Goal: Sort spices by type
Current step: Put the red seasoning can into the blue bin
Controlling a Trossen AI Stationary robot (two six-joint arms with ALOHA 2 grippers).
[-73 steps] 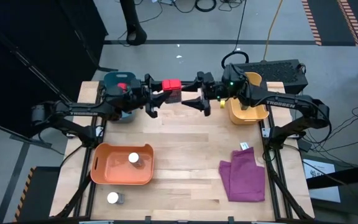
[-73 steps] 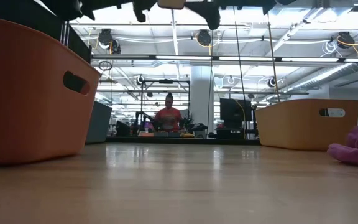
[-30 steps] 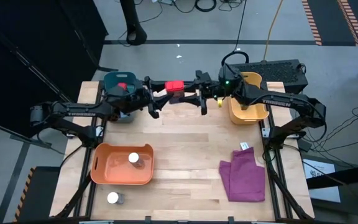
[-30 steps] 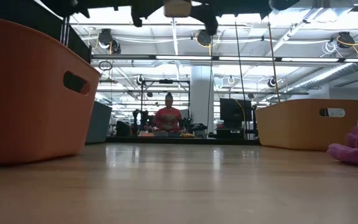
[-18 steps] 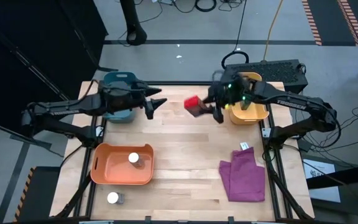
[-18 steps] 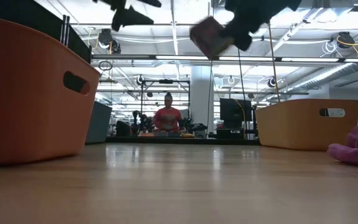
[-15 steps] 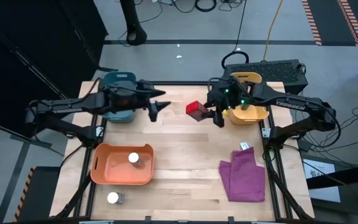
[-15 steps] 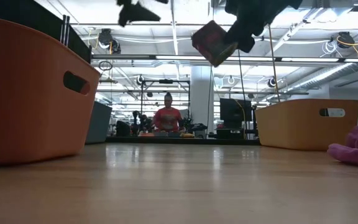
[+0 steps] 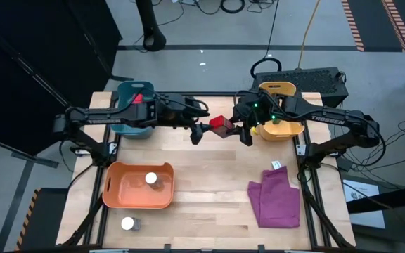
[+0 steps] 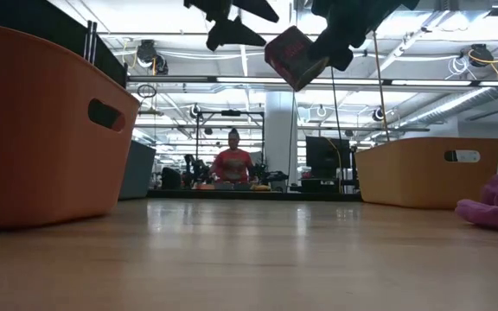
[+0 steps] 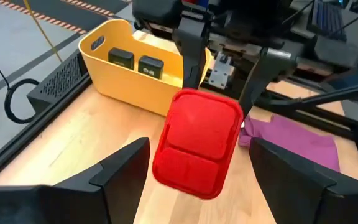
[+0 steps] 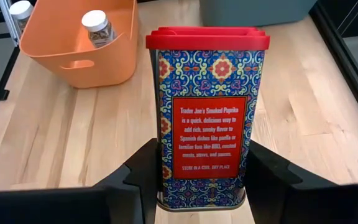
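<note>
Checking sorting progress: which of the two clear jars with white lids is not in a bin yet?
The jar standing on the bare table near its front edge, just outside the orange bin. The other jar stands inside that bin.

We see the right gripper [image 9: 229, 128] holding a red spice tin [image 9: 221, 125] at twelve o'clock above the surface [image 9: 209, 183], left gripper [image 9: 198, 132] just beside it.
</note>
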